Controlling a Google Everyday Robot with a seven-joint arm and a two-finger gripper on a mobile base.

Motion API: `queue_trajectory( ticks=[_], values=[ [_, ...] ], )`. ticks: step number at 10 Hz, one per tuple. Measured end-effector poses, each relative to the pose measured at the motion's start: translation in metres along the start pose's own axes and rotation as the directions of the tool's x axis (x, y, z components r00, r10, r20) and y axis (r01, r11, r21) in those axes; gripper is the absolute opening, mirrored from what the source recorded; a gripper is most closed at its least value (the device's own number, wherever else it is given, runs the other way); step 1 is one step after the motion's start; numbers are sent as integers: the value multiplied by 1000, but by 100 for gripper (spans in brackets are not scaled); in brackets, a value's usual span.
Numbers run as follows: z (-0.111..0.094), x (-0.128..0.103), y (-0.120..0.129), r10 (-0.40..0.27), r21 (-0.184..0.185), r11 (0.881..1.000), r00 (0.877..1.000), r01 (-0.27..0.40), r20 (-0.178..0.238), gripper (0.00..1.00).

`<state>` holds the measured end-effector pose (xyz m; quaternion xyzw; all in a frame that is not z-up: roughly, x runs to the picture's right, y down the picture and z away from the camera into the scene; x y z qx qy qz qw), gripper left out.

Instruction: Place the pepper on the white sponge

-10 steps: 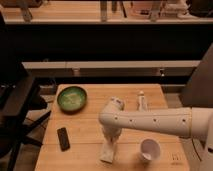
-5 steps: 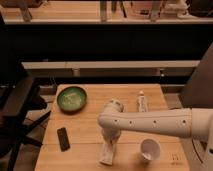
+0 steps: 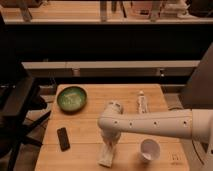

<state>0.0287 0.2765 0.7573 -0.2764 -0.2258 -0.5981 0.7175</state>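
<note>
My white arm reaches in from the right and bends at a rounded joint (image 3: 113, 114) over the middle of the wooden table (image 3: 90, 127). From there the gripper (image 3: 106, 154) points straight down near the table's front edge. A pale shape at its tip blends with it, so I cannot tell the white sponge apart from the gripper. The pepper is hidden.
A green bowl (image 3: 71, 98) sits at the back left. A small black flat object (image 3: 63, 138) lies at the front left, a white cup (image 3: 148, 150) at the front right and a white labelled tube (image 3: 142, 103) at the back right. A dark chair (image 3: 17, 107) stands to the left.
The gripper has shifted slightly at the same height. The objects on the table have not moved.
</note>
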Motion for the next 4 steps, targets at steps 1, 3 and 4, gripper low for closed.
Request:
queue_trajectory(
  ticks=[1, 3, 4],
  values=[
    [0, -1, 1, 5, 1, 1000, 1000, -5, 1, 27],
    [1, -2, 2, 10, 2, 1000, 1000, -10, 2, 35],
    [1, -3, 4, 15, 3, 1000, 1000, -15, 3, 42]
  ],
)
